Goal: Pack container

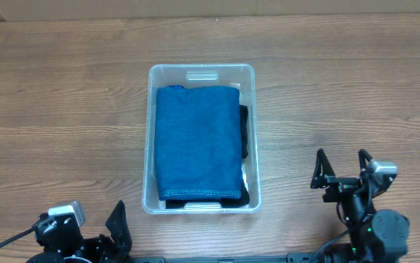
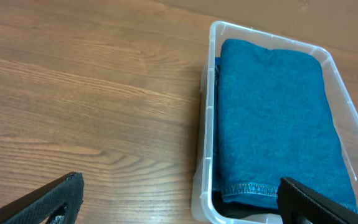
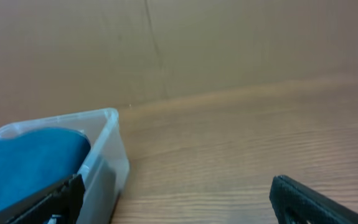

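Note:
The clear plastic container (image 1: 151,131) stands in the middle of the table. A folded blue denim cloth (image 1: 199,142) lies on top inside it, over a black cloth (image 1: 244,131) that shows along the right and near sides. The container (image 2: 205,155) and the denim (image 2: 272,118) also show in the left wrist view, and in the right wrist view the container (image 3: 107,155) and denim (image 3: 29,162) sit at the left. My left gripper (image 2: 179,202) is open and empty near the container's front left corner. My right gripper (image 1: 342,169) is open and empty, right of the container.
The wooden table (image 1: 63,95) runs all round the container. A brown cardboard wall (image 3: 228,43) stands behind the table's far edge.

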Controlling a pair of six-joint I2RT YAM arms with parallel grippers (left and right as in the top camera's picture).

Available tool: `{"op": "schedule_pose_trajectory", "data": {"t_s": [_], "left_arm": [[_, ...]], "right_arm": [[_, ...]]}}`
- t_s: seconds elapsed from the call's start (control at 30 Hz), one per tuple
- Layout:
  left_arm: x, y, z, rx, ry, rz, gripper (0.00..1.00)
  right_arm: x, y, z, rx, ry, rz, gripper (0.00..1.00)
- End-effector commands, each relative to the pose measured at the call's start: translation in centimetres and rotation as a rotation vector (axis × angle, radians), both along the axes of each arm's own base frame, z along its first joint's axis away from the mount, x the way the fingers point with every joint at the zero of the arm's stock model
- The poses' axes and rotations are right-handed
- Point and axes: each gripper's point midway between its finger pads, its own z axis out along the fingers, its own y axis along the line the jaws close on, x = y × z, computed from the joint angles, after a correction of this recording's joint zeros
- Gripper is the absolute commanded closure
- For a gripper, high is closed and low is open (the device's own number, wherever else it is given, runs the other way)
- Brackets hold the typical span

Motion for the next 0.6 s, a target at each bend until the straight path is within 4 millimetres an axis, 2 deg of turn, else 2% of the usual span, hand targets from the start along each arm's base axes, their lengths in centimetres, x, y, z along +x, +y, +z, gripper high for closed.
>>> {"op": "schedule_pose_trajectory", "data": {"t_s": [0.0,0.03,0.1,0.27,0.57], "left_arm": [[-0.1,0.2,0.1,-0.003,-0.01,0.019,0.0],[-0.1,0.2,0.1,-0.003,-0.01,0.019,0.0],[-0.1,0.2,0.1,-0.003,-0.01,0.019,0.0],[-0.1,0.2,0.1,-0.003,-0.01,0.019,0.0],[-0.1,0.2,0.1,-0.003,-0.01,0.019,0.0]], "right_arm": [[1.2,0.0,-0.7,-0.019,-0.135,-0.002,0.0],[1.7,0.0,-0.5,-0.041,-0.205,-0.003,0.0],[2.1,0.0,-1.4,-0.045,-0.255,-0.005,0.0],[2.3,-0.1,-5.5,-0.05,-0.084,-0.006,0.0],[2.4,0.0,-5.4,-0.05,-0.088,-0.005,0.0]]}}
